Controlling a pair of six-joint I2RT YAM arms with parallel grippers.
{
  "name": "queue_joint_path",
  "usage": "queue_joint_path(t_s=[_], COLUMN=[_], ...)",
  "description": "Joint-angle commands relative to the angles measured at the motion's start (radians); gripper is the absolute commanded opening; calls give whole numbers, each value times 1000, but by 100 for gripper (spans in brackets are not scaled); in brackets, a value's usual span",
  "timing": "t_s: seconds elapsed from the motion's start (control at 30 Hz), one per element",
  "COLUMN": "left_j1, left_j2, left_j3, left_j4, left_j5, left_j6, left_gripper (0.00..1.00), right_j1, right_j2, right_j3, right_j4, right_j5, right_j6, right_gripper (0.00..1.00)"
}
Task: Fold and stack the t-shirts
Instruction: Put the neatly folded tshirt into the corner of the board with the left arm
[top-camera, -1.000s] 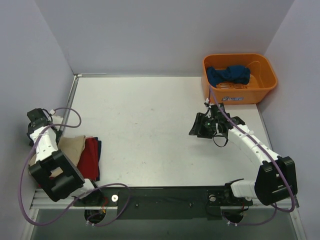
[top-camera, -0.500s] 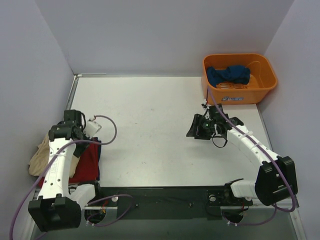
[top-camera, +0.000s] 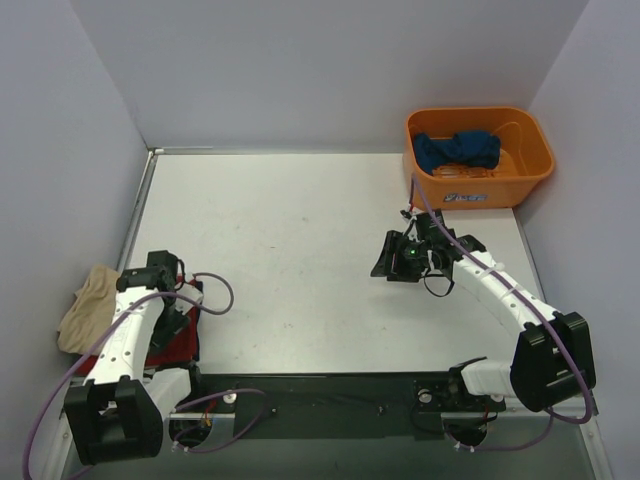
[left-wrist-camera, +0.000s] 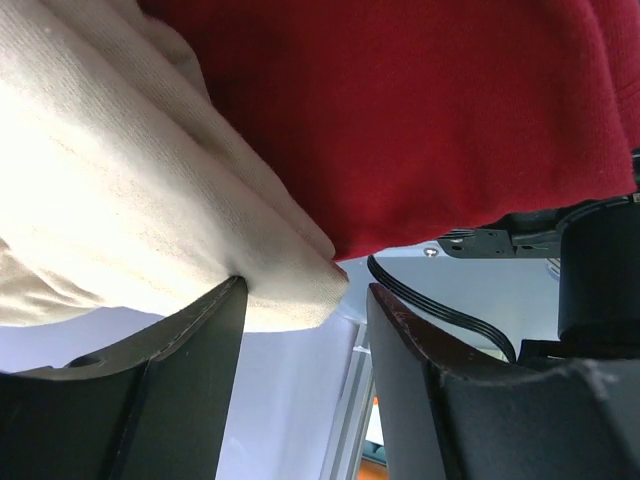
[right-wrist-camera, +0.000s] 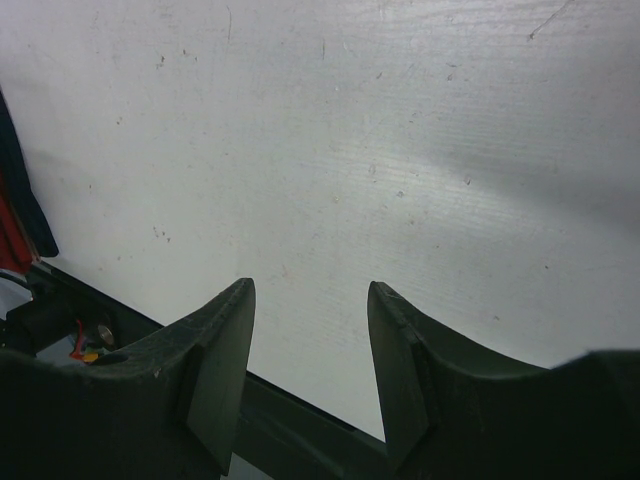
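Observation:
The tan t-shirt (top-camera: 90, 308) lies bunched at the table's left edge, partly hanging over it. The red t-shirt (top-camera: 172, 340) lies folded beside it near the front left, with a dark blue edge (top-camera: 197, 298) showing along its right side. Another dark blue t-shirt (top-camera: 456, 150) lies crumpled in the orange bin (top-camera: 520, 175). My left gripper (top-camera: 168, 305) is low over the red shirt and open. In the left wrist view the tan shirt's corner (left-wrist-camera: 150, 200) touches the left fingertip of the gripper (left-wrist-camera: 305, 290), with the red shirt (left-wrist-camera: 420, 110) above it. My right gripper (top-camera: 395, 262) is open and empty over bare table (right-wrist-camera: 310, 285).
The orange bin stands at the back right corner. Grey walls close in the left, back and right sides. The left arm's purple cable (top-camera: 215, 295) loops over the table beside the red shirt. The black base rail (top-camera: 320, 395) runs along the near edge.
My left arm swung from the left wall down and right to over the red shirt. The tan shirt slid left off the stack into a bunch. My right gripper drifted slightly left.

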Motion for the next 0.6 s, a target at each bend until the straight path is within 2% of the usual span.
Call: queue_joint_path(t_s=[0.0, 0.1, 0.13, 0.17, 0.2, 0.23, 0.3, 0.4, 0.43, 0.57], left_j1=[7, 7, 7, 7, 7, 6, 7, 1, 1, 1], left_j2=[-6, 12, 26, 31, 25, 14, -12, 12, 19, 78], left_j3=[-4, -36, -64, -73, -76, -70, -14, 121, 176, 255], left_j4=[43, 126, 158, 204, 227, 227, 180, 23, -10, -214], left_j5=[-9, -7, -27, -56, -70, -73, -31, 52, 121, 315], left_j6=[6, 29, 45, 48, 52, 54, 42, -7, -20, -63], left_gripper=[62, 63, 60, 43, 32, 14, 0, 0, 0, 0], right_j1=[5, 5, 5, 5, 5, 5, 5, 2, 2, 2], right_j2=[-24, -16, -13, -12, -16, -19, -32, -32, -29, -10], right_j3=[28, 22, 23, 26, 28, 29, 26, 20, 20, 28], right_j4=[-26, -25, -25, -25, -26, -25, -26, -28, -26, -23], right_j5=[-4, -5, -8, -13, -14, -13, -7, -2, -4, -13], right_j6=[-4, -4, -4, -4, -4, -6, -12, -17, -17, -20], right_gripper=[45, 45, 45, 45, 45, 45, 45, 45, 45, 44])
